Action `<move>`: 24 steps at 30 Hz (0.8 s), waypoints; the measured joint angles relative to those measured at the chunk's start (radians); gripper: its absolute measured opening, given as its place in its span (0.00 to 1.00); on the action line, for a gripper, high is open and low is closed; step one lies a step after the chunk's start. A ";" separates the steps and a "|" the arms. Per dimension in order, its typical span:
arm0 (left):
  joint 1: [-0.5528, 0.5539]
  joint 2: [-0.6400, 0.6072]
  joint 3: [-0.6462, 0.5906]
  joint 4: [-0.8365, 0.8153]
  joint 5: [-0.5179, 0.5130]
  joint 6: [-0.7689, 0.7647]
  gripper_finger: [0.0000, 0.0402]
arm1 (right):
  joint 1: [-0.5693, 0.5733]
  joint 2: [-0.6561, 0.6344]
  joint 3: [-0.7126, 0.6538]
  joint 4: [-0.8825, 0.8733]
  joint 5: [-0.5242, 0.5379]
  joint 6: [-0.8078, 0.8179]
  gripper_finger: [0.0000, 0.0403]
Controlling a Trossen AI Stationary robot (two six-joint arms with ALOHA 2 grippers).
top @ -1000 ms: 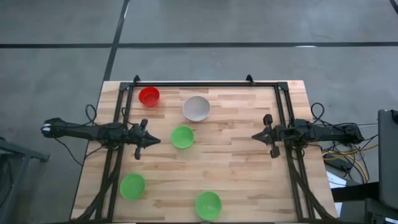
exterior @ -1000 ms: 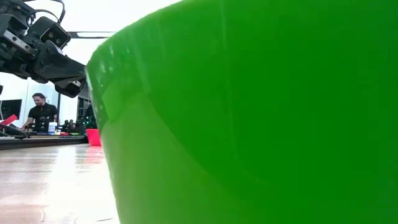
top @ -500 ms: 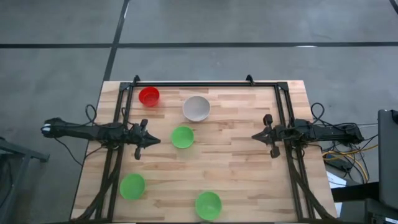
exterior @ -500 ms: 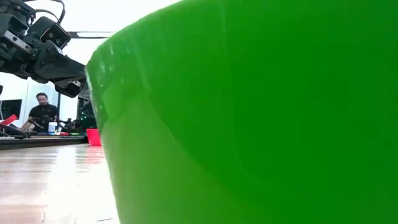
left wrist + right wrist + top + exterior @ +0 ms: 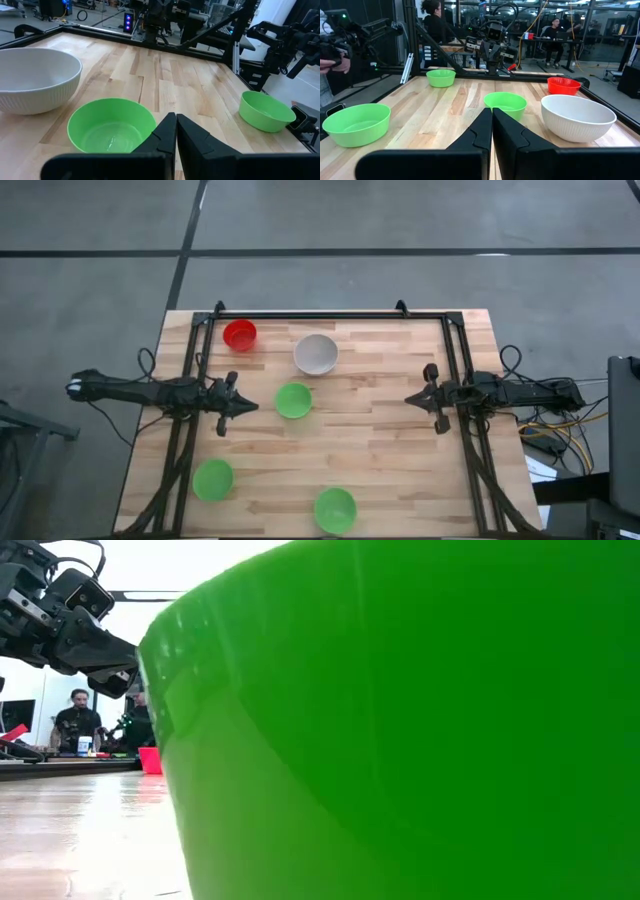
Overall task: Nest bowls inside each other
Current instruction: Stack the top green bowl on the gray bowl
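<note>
Both grippers hover low over a pale wooden table (image 5: pixel 380 430) of butcher-block planks framed by black metal rails. Left gripper (image 5: pixel 248 406) sits at the table's left side with its dark fingers pressed together, holding nothing, just beside the middle green bowl (image 5: pixel 293 400). Right gripper (image 5: pixel 411 399) waits at the right side, its fingers likewise closed on nothing, well apart from every bowl.

Five bowls stand separately, none nested. A small red bowl (image 5: pixel 240 334) sits near the far left corner, with the white bowl (image 5: pixel 316 354) beside it; that one is slightly larger, with fine vertical ribs on its outer wall. Two more green bowls sit along the near edge: one at the left (image 5: pixel 213 479), one nearer the middle (image 5: pixel 335 509), which fills most of the low view with glossy, smooth plastic.

Grey concrete floor with dark lines surrounds the table. Beyond it the room holds desks, cables and equipment, and people (image 5: pixel 555 27) sit or stand in the background.
</note>
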 joint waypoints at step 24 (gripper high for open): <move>0.000 -0.003 0.163 -0.140 -0.080 0.081 0.04 | 0.000 0.000 0.000 0.000 0.000 0.000 0.02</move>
